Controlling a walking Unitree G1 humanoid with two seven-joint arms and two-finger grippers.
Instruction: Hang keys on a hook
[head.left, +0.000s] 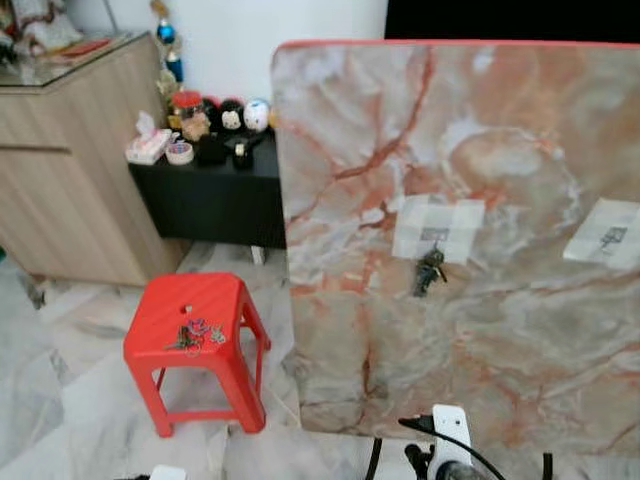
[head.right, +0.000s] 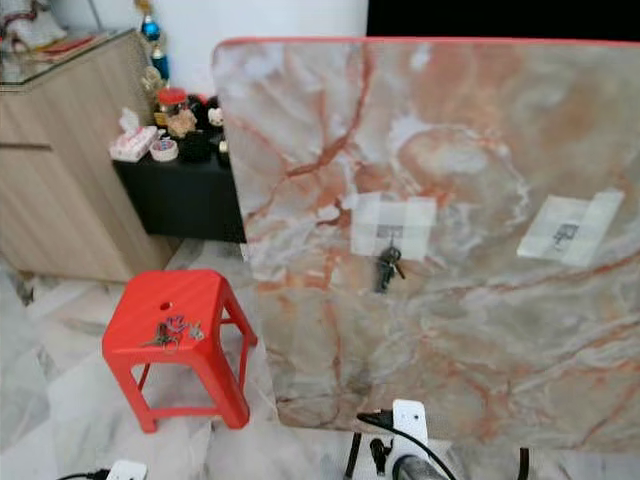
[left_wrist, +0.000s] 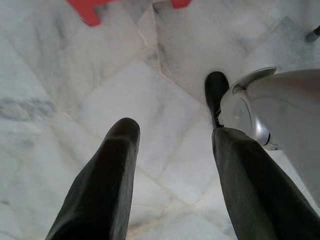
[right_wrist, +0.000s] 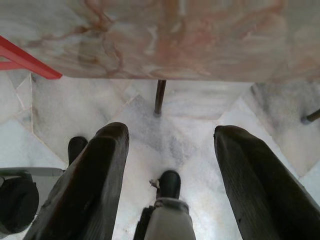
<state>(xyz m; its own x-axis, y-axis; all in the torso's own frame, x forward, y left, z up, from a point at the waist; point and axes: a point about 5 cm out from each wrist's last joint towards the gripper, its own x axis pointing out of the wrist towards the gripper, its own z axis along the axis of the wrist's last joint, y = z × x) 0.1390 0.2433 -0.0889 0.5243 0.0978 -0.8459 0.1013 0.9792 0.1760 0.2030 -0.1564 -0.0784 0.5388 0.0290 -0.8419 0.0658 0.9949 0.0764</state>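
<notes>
A dark bunch of keys hangs from a hook under a taped white patch on the upright marble board. A second taped patch with a bare hook is further right. Another colourful bunch of keys lies on the red stool to the left of the board. My left gripper hangs open over the floor tiles, holding nothing. My right gripper is also open and empty, low down below the board's bottom edge.
A wooden cabinet stands at the left. Behind the stool, a low black table carries small toys and a tissue box. The floor is pale marble tile. The board's thin legs reach the floor.
</notes>
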